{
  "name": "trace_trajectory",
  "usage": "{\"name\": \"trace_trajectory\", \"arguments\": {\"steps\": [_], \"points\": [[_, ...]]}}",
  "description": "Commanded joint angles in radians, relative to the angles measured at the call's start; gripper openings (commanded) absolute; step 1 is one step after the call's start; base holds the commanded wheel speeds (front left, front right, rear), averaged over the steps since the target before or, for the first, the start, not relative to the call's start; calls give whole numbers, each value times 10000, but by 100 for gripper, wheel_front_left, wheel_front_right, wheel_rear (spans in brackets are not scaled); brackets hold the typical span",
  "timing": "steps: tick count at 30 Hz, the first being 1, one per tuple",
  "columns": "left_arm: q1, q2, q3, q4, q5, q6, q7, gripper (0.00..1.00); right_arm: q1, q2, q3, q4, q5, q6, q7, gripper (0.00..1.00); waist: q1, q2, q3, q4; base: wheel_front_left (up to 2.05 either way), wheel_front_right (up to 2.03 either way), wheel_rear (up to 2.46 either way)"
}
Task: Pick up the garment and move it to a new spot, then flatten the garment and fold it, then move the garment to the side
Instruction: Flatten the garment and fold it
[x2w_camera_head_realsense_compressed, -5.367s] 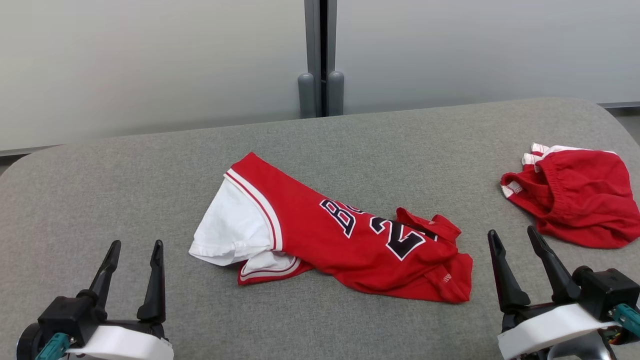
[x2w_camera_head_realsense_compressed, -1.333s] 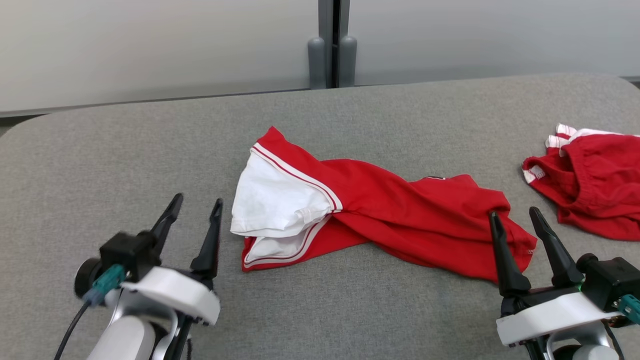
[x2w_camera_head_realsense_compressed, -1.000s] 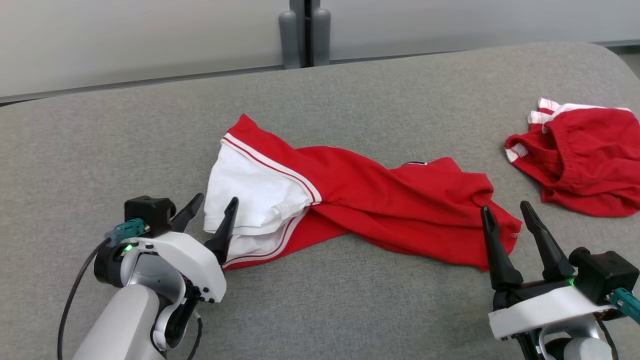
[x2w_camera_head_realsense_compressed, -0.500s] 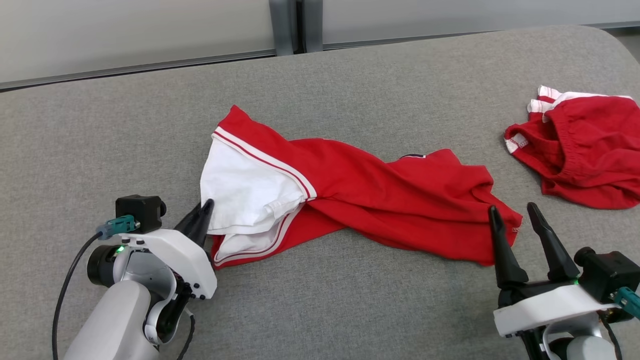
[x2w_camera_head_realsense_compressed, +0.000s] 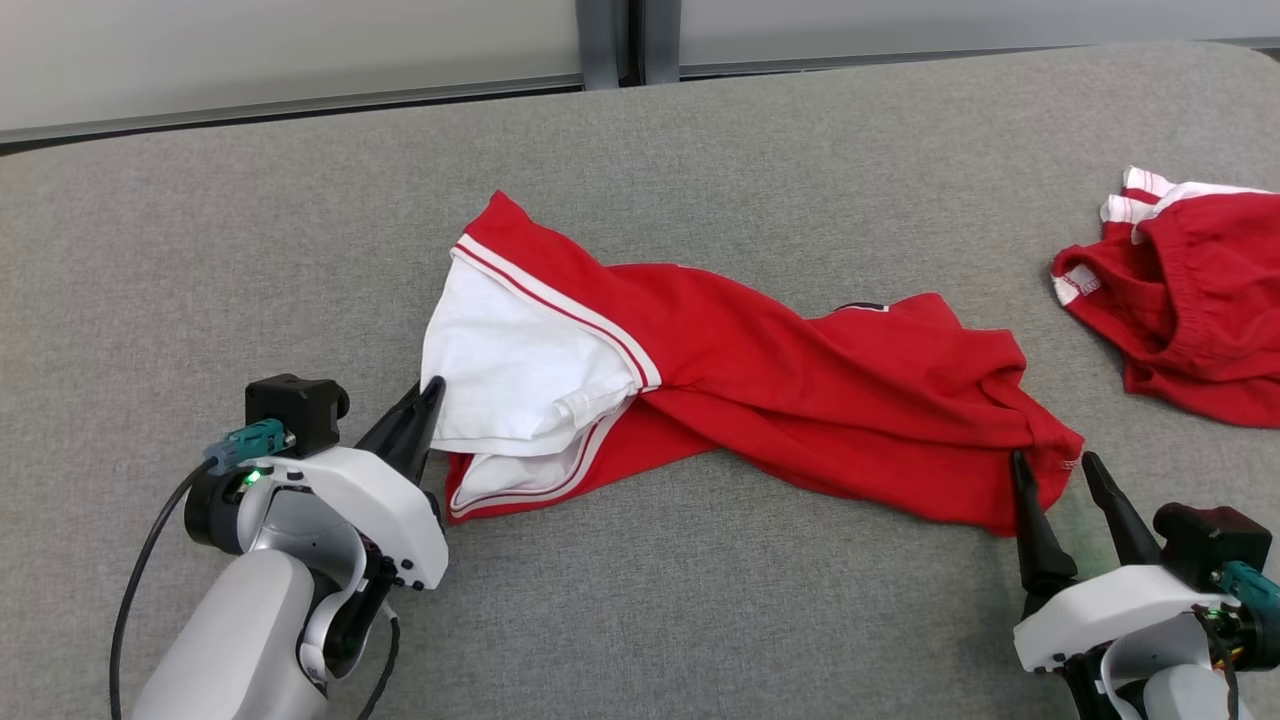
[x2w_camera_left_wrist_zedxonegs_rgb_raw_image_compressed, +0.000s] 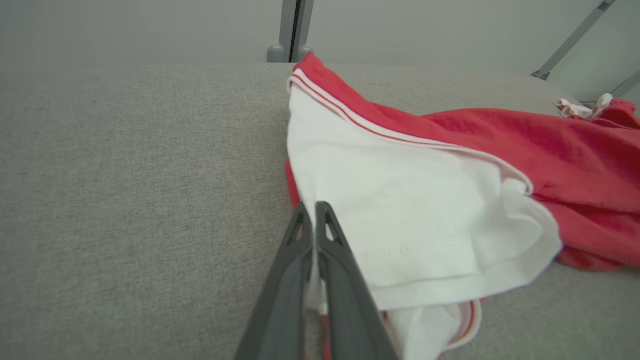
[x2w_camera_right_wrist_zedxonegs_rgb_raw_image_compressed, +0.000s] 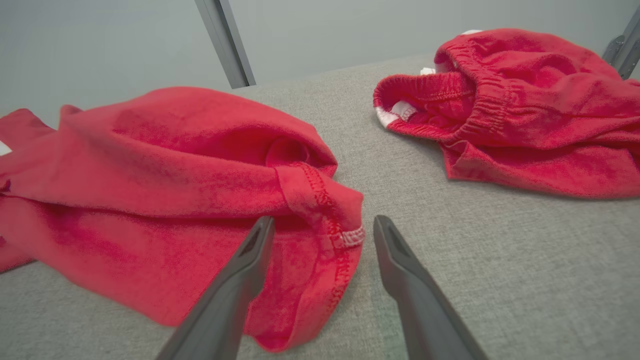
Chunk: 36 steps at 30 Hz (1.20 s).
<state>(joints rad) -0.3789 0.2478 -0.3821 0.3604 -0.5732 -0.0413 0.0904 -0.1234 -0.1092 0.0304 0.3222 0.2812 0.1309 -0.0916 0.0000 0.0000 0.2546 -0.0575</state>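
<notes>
A: The left end effector (x2w_camera_head_realsense_compressed: 432, 390)?
B: Pinched shut on the white sleeve edge of the crumpled red-and-white fabric jersey (x2w_camera_head_realsense_compressed: 780, 400).
A: And the right end effector (x2w_camera_head_realsense_compressed: 1054, 462)?
B: Spread wide, its fingers straddling the red hem corner. The jersey lies twisted on the grey cloth tabletop (x2w_camera_head_realsense_compressed: 250, 250), its long axis running between both.
</notes>
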Motion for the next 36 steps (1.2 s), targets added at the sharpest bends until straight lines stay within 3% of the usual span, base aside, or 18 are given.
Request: {"name": "trace_trajectory", "arguments": {"steps": [1,2,3,4,14,22,30,36], "points": [[-175,82,7,-91,95,54,-73,0,-174,-64,-45,237,4,-4,-34,90,0,0,46,30,0,0,0],[-183,80,13,-132,109,57,-123,0,-287,-69,-64,403,-43,-4,-26,47,0,0,66,52,0,0,0],[-178,84,8,-167,99,70,-169,0,-397,-62,-87,530,-87,-4,-82,33,0,0,78,77,0,0,0],[-165,91,11,-210,95,62,-238,0,-477,-59,-105,634,-132,-2,-115,1,0,0,85,99,0,0,0],[235,302,457,-1486,191,339,-1327,0,-667,-113,-478,85,-137,-4,-488,0,0,0,-42,111,0,0,0],[108,755,1242,-4058,492,969,-2065,0,-956,-456,-765,-2574,-199,-4,-93,0,0,0,-515,158,0,0,0],[-985,1156,1904,-6069,687,1357,-1900,0,-1329,-834,-1260,-4989,-335,-4,794,0,0,0,-1237,391,0,0,0],[-1876,1488,2020,-6751,796,1486,-1241,0,-1509,-902,-1445,-5801,-207,-4,1386,0,0,0,-1674,413,0,0,0]]}}
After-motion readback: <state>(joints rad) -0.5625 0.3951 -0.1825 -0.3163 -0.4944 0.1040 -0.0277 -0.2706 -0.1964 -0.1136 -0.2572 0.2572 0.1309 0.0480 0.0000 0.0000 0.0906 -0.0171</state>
